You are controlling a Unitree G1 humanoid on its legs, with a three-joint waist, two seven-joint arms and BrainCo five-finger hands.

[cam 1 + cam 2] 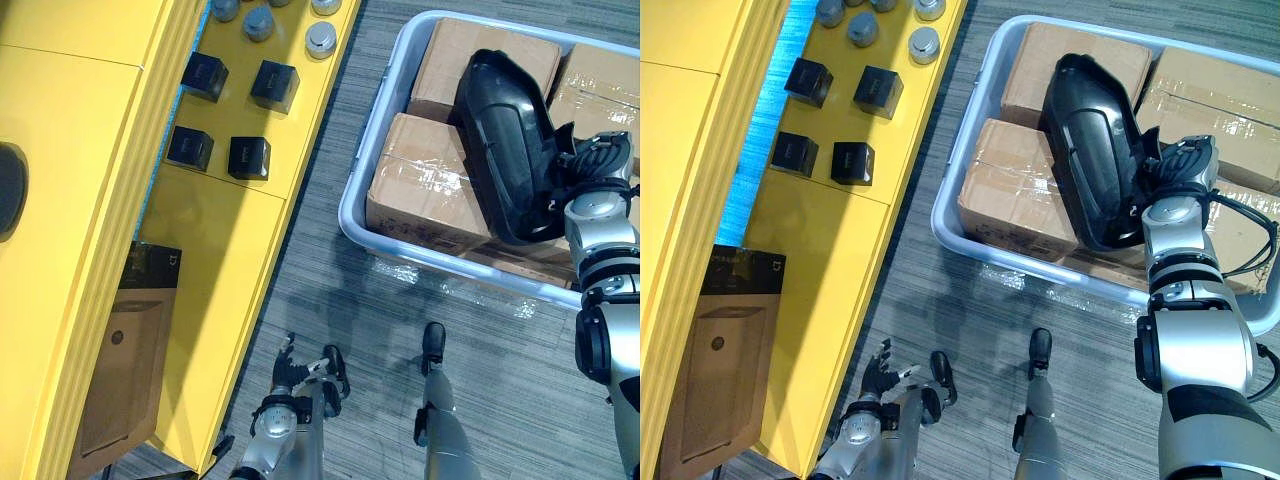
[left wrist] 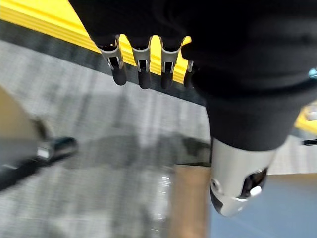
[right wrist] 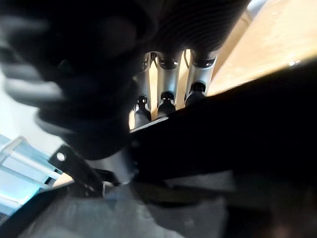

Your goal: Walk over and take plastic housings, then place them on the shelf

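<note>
A large black plastic housing (image 1: 505, 140) stands tilted over the cardboard boxes (image 1: 425, 185) inside a pale blue-grey bin (image 1: 352, 190). My right hand (image 1: 592, 160) is at the housing's right edge. In the right wrist view its fingers (image 3: 167, 84) reach down behind the housing's wall (image 3: 237, 134) with the thumb on the other side, pinching the edge. My left hand (image 1: 290, 370) hangs low beside the yellow shelf (image 1: 220, 230), holding nothing. In the left wrist view its fingers (image 2: 141, 64) are relaxed above the grey floor.
The yellow shelf runs along the left and carries small black boxes (image 1: 250, 157) and several grey round parts (image 1: 321, 40). A flat brown carton (image 1: 130, 350) lies on its lower level. Grey carpet separates the shelf from the bin.
</note>
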